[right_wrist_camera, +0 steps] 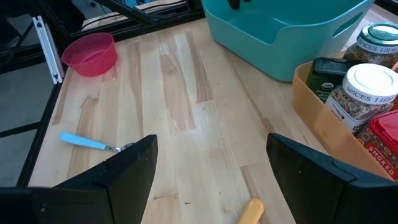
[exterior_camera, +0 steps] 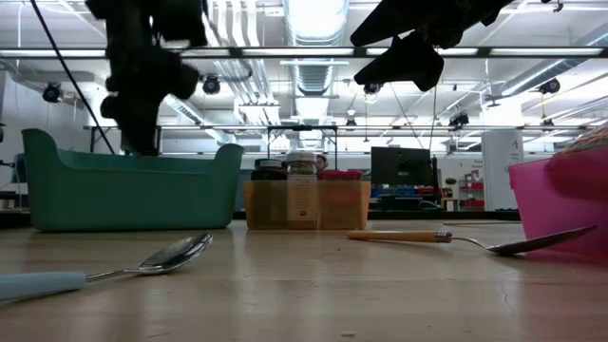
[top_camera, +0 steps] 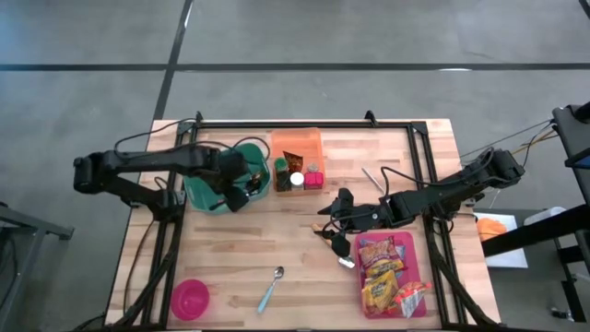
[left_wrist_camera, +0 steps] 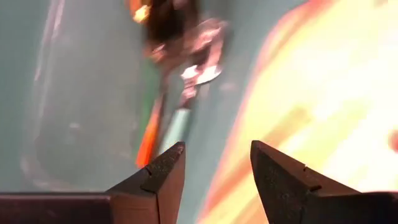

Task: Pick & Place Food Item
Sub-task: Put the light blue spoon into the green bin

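My left gripper (top_camera: 241, 189) hangs open, pointing down, over the teal bin (top_camera: 197, 197) at the table's far left. In the left wrist view its fingers (left_wrist_camera: 217, 149) have nothing between them. Below them an orange-handled utensil lies on the bin's floor beside a teal-handled utensil (left_wrist_camera: 180, 121). My right gripper (top_camera: 330, 221) hovers open above the middle of the table, slanting down toward the left, with bare wood between its fingers (right_wrist_camera: 211, 140). A pink tray (top_camera: 419, 242) at the near right holds several snack packets (top_camera: 387, 281).
An orange bin (top_camera: 297, 146) with spice jars (right_wrist_camera: 367, 87) stands right of the teal bin. A pink bowl (top_camera: 190, 297) sits near left and a blue-handled spoon (top_camera: 270, 288) near centre. A yellow-handled spoon (exterior_camera: 399, 236) lies under my right gripper. A black frame (top_camera: 304, 123) borders the table.
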### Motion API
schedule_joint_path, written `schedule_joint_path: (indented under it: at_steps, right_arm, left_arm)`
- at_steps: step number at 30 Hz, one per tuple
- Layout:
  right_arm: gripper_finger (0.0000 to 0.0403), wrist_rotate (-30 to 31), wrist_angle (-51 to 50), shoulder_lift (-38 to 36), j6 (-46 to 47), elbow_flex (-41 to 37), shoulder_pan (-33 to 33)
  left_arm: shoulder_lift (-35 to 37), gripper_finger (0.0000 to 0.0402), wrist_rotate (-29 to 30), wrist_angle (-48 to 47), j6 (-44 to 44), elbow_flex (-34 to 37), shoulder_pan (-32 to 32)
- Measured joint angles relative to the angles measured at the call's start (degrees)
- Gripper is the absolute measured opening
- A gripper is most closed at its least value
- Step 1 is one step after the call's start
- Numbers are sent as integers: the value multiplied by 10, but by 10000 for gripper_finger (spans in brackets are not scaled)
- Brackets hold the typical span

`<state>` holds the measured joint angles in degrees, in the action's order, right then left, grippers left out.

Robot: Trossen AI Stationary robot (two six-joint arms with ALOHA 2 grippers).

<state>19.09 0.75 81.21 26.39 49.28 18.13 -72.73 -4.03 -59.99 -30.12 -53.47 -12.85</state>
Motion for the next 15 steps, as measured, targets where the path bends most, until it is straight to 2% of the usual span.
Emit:
schedule_joint_path:
  at_steps: [3,7,15]
  right_arm:
    - [299,0,0,0,0,0,0]
    - [299,0,0,0,0,0,0]
    - [299,0,0,0,0,0,0]
  left_arm:
    - [0,183,7,-3,-42,-41,41]
    - [-2,183,11,-2,-170,-78,120]
    - [-59,183,41,19,-422,-87,349]
